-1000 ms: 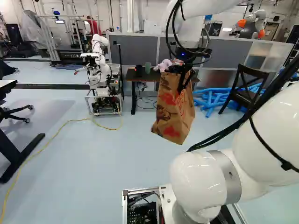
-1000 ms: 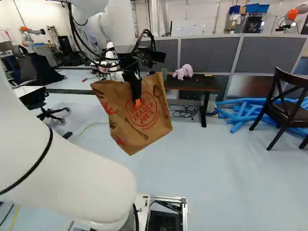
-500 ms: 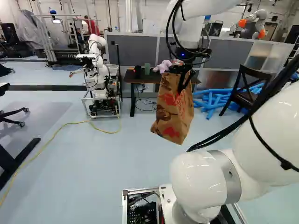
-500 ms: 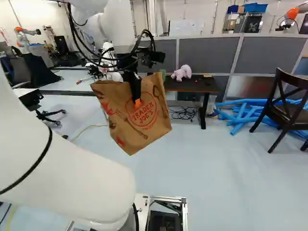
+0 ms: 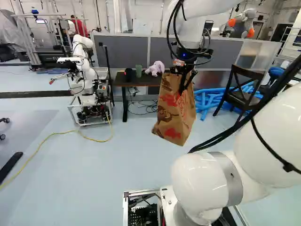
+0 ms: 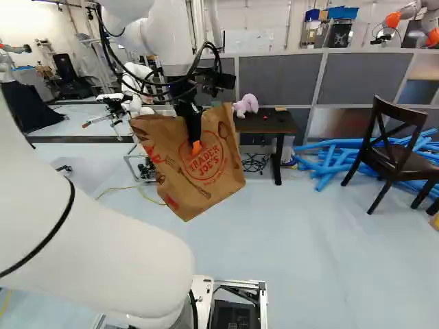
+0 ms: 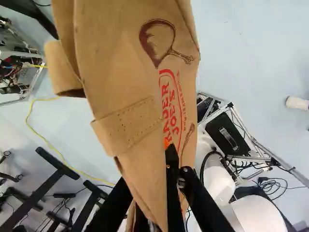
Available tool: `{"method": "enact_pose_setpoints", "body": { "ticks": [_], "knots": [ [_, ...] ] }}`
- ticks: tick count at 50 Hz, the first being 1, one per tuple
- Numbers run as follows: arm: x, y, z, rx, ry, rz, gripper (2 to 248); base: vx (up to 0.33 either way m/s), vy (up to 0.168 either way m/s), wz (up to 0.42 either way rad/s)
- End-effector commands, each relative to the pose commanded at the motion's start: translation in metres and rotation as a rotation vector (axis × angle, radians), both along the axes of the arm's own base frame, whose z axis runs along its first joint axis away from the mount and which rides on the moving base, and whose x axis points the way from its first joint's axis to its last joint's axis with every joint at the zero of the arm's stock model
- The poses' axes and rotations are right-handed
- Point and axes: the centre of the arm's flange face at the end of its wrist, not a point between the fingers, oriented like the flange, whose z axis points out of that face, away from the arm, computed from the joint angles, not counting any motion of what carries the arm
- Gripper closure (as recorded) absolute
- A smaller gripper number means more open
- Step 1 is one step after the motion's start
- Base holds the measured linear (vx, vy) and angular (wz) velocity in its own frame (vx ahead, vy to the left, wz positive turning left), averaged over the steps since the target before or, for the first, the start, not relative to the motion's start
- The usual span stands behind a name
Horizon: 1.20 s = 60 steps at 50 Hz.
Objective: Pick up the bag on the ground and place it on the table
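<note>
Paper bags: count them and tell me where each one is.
1. The paper bag hangs from the gripper, off the floor, nearer than the dark table in the right base view. Another could be hidden behind it or the arm.

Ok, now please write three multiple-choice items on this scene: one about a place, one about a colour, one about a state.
1. Where is the pink toy relative to the dark table?
A) under it
B) on top of it
C) hanging off its side

2. What colour are the tubes near the chair?
A) blue
B) yellow
C) green

3. How is the paper bag?
A) standing on the table
B) lying loose
C) hanging from the gripper

Key:
1 B: both base views show it resting on the tabletop.
2 A: the piled tubes are plainly blue.
3 C: the gripper holds it above the floor.
</note>
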Motion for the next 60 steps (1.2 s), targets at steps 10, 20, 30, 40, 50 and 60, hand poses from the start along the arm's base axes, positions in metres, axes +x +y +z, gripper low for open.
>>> {"method": "enact_pose_setpoints", "body": {
  "ticks": [10,20,30,40,50,60],
  "knots": [
    [0.0,0.0,0.0,0.0,0.0,0.0,227,0.196,-0.121,-0.201],
    [0.0,0.0,0.0,0.0,0.0,0.0,227,0.218,-0.123,-0.195],
    [0.0,0.0,0.0,0.0,0.0,0.0,227,0.244,-0.073,-0.031],
    [0.0,0.0,0.0,0.0,0.0,0.0,227,0.267,-0.013,-0.027],
    [0.0,0.0,0.0,0.0,0.0,0.0,227,0.253,0.0,-0.019],
    [0.0,0.0,0.0,0.0,0.0,0.0,227,0.237,0.0,-0.02]
  ]
}}
